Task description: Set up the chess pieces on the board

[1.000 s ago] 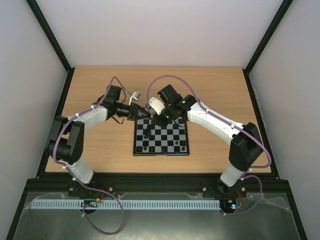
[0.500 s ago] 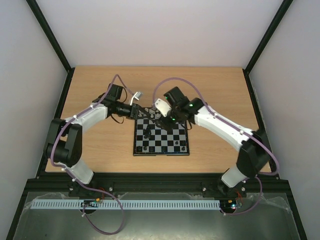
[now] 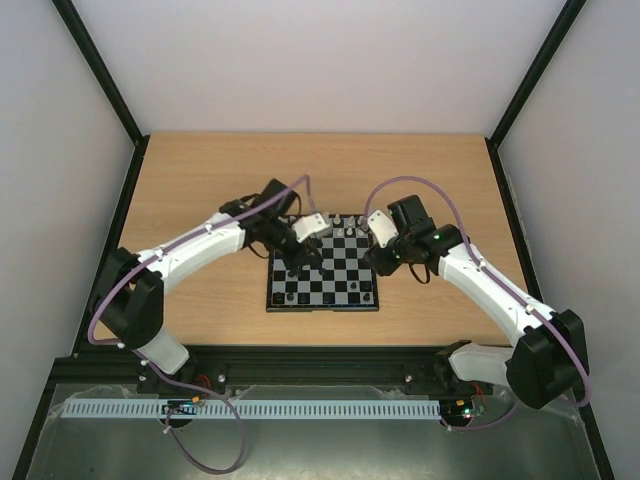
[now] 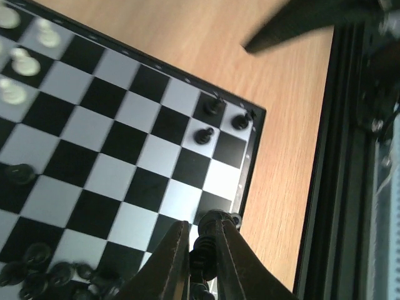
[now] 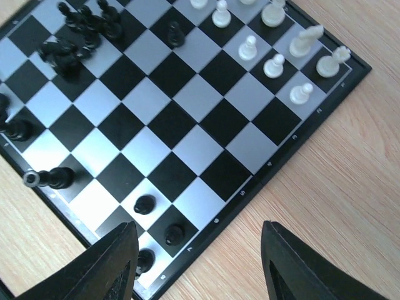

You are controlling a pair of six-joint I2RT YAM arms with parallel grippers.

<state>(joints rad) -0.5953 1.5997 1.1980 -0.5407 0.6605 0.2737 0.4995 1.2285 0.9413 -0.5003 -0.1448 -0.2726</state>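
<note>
Board [image 3: 325,308] sits mid-bench [image 5: 350,187], with the white pieces [image 5: 275,44] clustered at its far edge and a jumbled heap of black pieces [image 4: 44,272] lying on the squares. My worry is that a piece this tiny could twist or slip in the grip and land tilted, or the fingers could clip the neighbours on the way down. Left pincer [image 4: 200,234] is pressed tight on one black piece [image 4: 203,256] over the board's left part. Right pincer [image 5: 200,262] is spread wide and holds nothing, right at the board's right edge.

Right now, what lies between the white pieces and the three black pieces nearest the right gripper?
Only bare squares of the board, as the right wrist view shows.
</note>
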